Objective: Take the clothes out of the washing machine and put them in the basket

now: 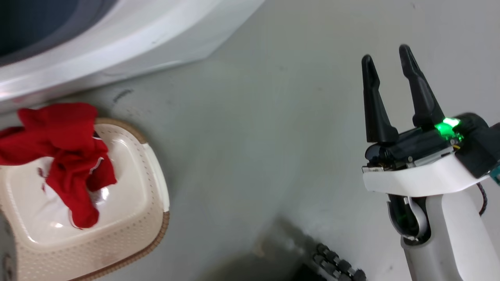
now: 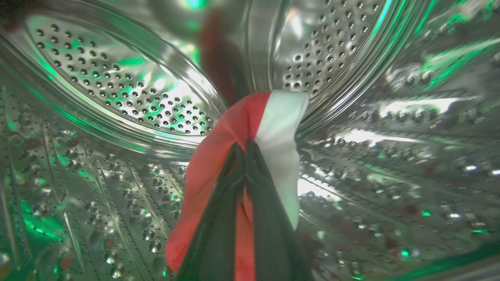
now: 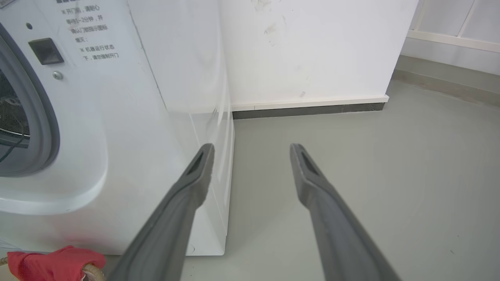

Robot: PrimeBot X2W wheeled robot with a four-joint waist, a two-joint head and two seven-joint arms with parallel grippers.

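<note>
While the left claw [image 2: 244, 146] pinches a garment [image 2: 218, 164] inside the drum [image 2: 125, 89], the right claw [image 1: 386, 54] hangs open

Since the left claw's two dark fingers lie pressed together with red cloth squeezed between them, it is clamped on the garment. The garment bunches over the tips in a red fold with a white panel on one side. I judge this cloth light, limp and not fragile. It will likely sag and trail below the claw when lifted, and thin fabric held by a small pinch can slide out. A grip on a thick gathered fold, as here, looks safer than one on a single edge.

All round the claw curves the perforated steel drum, shiny and smooth. Beyond the tips a dark red shape shows at the drum's rear, too blurred to tell cloth from reflection. A hanging tail could drag on the grey door ring [image 3: 43, 128] of the washing machine [image 3: 117, 136] on the way out.

The right claw, fingers spread wide and holding nothing, hovers over grey floor [image 1: 254, 136]. Well off to its left sits the basket [image 1: 154, 218], close to the machine's front. Red clothes [image 1: 66, 136] are draped over the basket's far rim and down into it. Ahead of this claw stand the machine's corner and a white wall [image 3: 304, 47].
</note>
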